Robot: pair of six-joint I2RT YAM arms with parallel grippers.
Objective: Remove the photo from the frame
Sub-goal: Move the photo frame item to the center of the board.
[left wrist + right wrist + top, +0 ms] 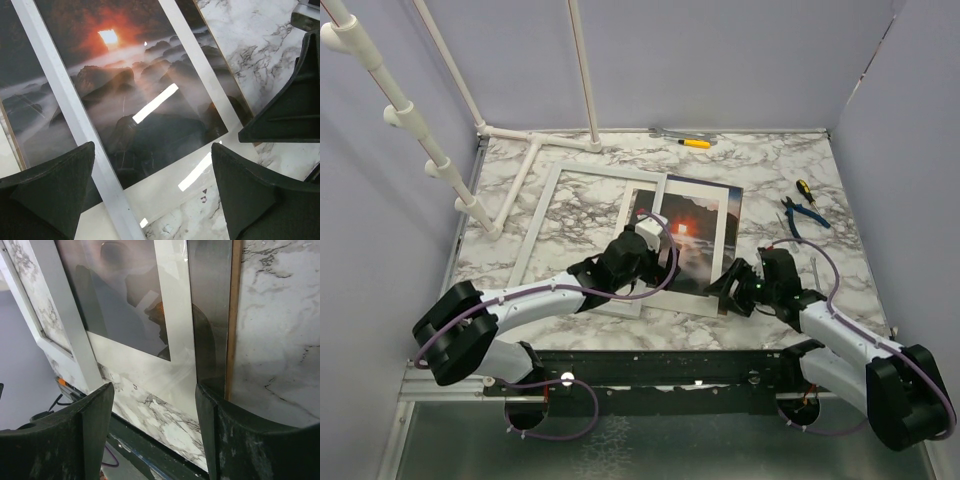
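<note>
- Reaching from its base at the near left corner, the left arm lies low over the worktop (pixel 570 330) and ends above the photo (pixel 688 235), with the wrist turned down.
- The left gripper (pixel 150 170) hangs over the lower part of the photo. Its jaws are wide apart and nothing is between them.
- The right arm comes from the near right corner. Its forearm runs toward the left and away from the base, down to the near right corner of the white mat (pixel 729 240).
- The right gripper (pixel 155 415) stands at this corner with its jaws apart. In the right wrist view the near edge of the mat and a glossy sheet sit in the gap, and I cannot tell if a finger touches them.
- The photo lies flat in the middle of the worktop, inside the mat. It shows dark rocks, mist and an orange sun.
- A thin brown board edge (pixel 232 315) shows along the right side of the mat.
- The frame (pixel 610 172) lies to the left, and marble is seen through its opening. Its right bar crosses the left part of the photo.
- On the far right side lie blue-handled pliers (pixel 807 215) and a black and yellow screwdriver (pixel 803 188). A yellow-handled screwdriver (pixel 695 143) lies at the far edge.
- A white pipe rack (pixel 535 165) stands at the far left.
</note>
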